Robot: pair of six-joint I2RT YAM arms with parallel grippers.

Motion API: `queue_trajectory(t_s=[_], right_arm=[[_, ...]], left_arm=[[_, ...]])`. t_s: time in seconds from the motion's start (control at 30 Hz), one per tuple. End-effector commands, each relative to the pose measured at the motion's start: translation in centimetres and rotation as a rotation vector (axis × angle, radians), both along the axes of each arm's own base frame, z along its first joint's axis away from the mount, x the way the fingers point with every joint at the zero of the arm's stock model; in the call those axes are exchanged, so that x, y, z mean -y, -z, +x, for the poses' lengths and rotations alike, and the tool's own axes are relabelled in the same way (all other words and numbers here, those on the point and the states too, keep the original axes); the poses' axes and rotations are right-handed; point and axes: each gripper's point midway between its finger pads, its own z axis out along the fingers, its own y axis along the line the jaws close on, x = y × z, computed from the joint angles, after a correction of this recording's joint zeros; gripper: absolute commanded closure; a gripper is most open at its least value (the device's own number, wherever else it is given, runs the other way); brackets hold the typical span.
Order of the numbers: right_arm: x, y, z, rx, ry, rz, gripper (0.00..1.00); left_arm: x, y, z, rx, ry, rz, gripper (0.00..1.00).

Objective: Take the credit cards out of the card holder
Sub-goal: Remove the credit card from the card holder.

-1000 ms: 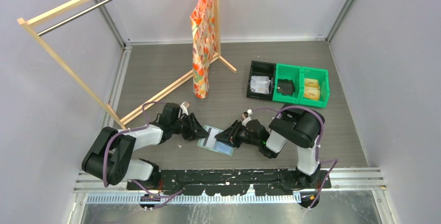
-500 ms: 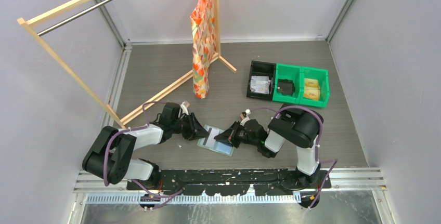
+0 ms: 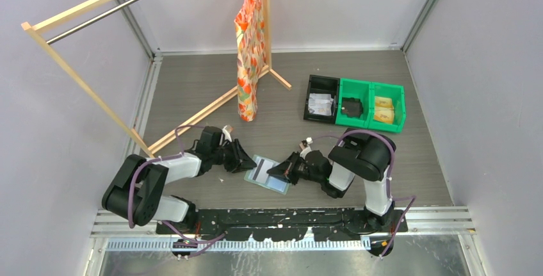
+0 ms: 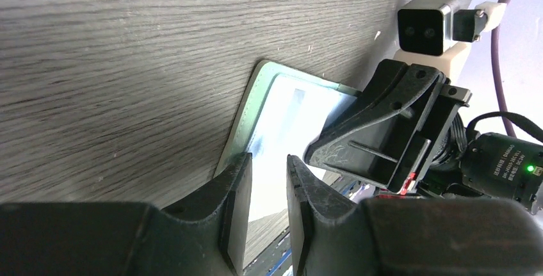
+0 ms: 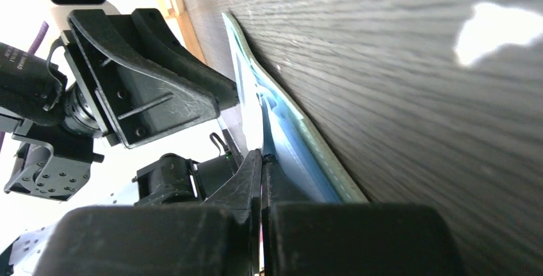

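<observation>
The sage-green card holder [image 3: 276, 182] lies open on the table between my two arms, its pale blue pocket [image 5: 301, 154] facing up. A white credit card [image 3: 259, 170] with a dark stripe sticks out of it toward the left. My right gripper [image 3: 275, 172] is shut, and in the right wrist view its tips [image 5: 262, 155] meet on the lifted edge of that card [image 5: 251, 119]. My left gripper [image 3: 250, 162] sits at the holder's left end. Its jaws [image 4: 269, 159] stand a narrow gap apart with nothing between them, just inside the holder's green rim [image 4: 251, 113].
A black bin [image 3: 321, 105] and two green bins [image 3: 371, 104] with small items stand at the back right. A wooden clothes rack [image 3: 83, 84] crosses the left side, its foot [image 3: 205, 116] near my left arm. An orange patterned cloth [image 3: 250, 52] hangs from it.
My right gripper has closed from partly open to shut at the card's edge and shifted slightly. The left gripper has stayed in place, and the card holder has shifted slightly to the right.
</observation>
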Motion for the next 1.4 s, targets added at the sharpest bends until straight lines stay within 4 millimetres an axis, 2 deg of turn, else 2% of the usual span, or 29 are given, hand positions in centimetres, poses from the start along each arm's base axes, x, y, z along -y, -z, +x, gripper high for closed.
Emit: queue_trajectory(t_s=[0.0, 0.5, 0.7, 0.83, 1.1, 1.37], right_arm=[[1.9, 2.6, -1.3, -0.049, -0.014, -0.083, 0.99], [3.1, 3.5, -2.2, -0.081, -0.045, -0.115, 0.99], [2.7, 3.8, -2.0, -0.081, -0.052, -0.116, 0.99], [2.6, 4.0, -1.9, -0.083, -0.054, -0.111, 0.99], [2.6, 3.9, -1.8, -0.081, -0.054, -0.109, 0.99], [2.9, 3.9, -1.9, -0.078, -0.049, -0.115, 0.99]], left_arm=[[-1.3, 1.8, -0.3, -0.032, -0.021, 0.093, 0.71], [-1.1, 1.6, -0.2, -0.031, -0.006, 0.084, 0.72], [0.8, -1.7, -0.1, 0.062, 0.07, -0.033, 0.71], [2.1, -2.8, -0.6, 0.099, 0.122, -0.054, 0.7], [2.4, -1.6, -0.2, 0.09, 0.103, -0.059, 0.71], [1.7, 1.0, -0.5, 0.016, 0.076, 0.005, 0.73]])
